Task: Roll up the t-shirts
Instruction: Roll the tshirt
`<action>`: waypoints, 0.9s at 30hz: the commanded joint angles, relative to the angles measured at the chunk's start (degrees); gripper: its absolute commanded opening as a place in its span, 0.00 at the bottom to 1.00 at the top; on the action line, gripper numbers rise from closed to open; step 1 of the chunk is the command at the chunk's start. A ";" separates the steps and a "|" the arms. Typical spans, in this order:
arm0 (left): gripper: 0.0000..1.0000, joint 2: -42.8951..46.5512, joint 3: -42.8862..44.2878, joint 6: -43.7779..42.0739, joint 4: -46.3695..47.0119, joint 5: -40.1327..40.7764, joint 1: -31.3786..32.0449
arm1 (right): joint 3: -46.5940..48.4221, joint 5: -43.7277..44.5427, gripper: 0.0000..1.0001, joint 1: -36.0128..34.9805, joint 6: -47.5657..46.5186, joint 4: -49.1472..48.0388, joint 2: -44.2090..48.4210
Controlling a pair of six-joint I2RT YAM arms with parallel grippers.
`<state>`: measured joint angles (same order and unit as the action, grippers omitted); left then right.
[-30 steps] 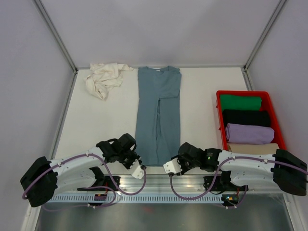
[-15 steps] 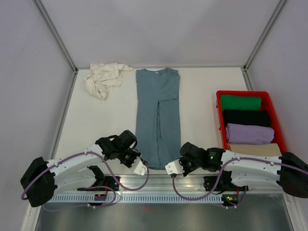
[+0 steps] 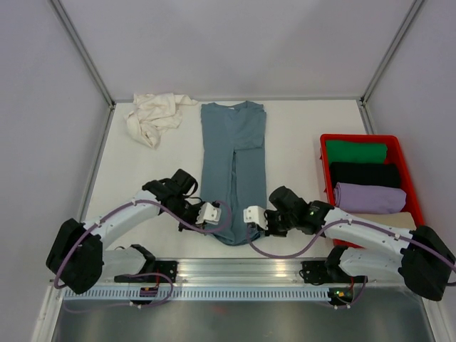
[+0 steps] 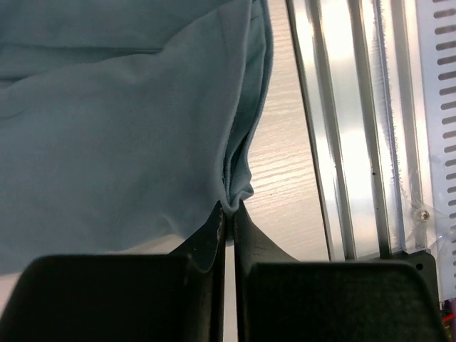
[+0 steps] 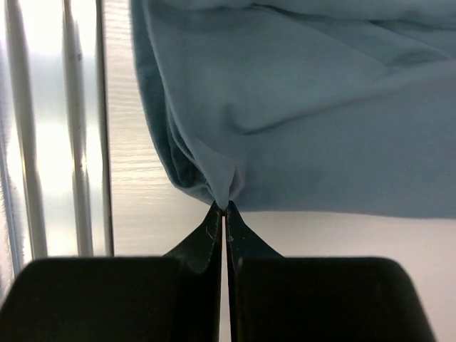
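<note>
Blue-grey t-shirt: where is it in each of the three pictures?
Top external: blue-grey t-shirt lies lengthwise in the middle.
Left wrist: t-shirt fills upper left, hem pinched by left gripper.
Right wrist: t-shirt fills the top, hem pinched by right gripper.
Shared landmark: metal rail just past the hem.

White arms (image 3: 367,231), black-fingered claws (image 4: 228,212) — looping purple cables (image 3: 278,254).

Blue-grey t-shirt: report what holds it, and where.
Both arms hold the blue-grey t-shirt at its near hem: left gripper pinches the left edge, right gripper the right edge.
</note>
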<state>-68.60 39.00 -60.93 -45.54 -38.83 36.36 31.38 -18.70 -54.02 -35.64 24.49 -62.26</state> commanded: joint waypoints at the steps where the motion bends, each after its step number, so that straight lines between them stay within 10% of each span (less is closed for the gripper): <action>1: 0.02 -2.68 3.80 1.78 -3.06 -5.73 -4.27 | 3.60 -5.47 0.01 4.70 3.47 -0.93 -1.46; 19: 0.02 -14.19 9.16 -4.03 -3.59 -3.62 -11.22 | 5.36 -5.29 0.00 16.22 8.39 -6.38 -7.88; 27: 0.02 -16.48 10.73 -1.22 -3.77 -3.36 -11.31 | 6.59 -2.48 0.24 17.36 14.53 -9.29 -9.55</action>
<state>-84.16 46.65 -61.78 -48.27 -40.69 25.45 35.11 -21.47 -37.67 -25.02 18.28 -71.77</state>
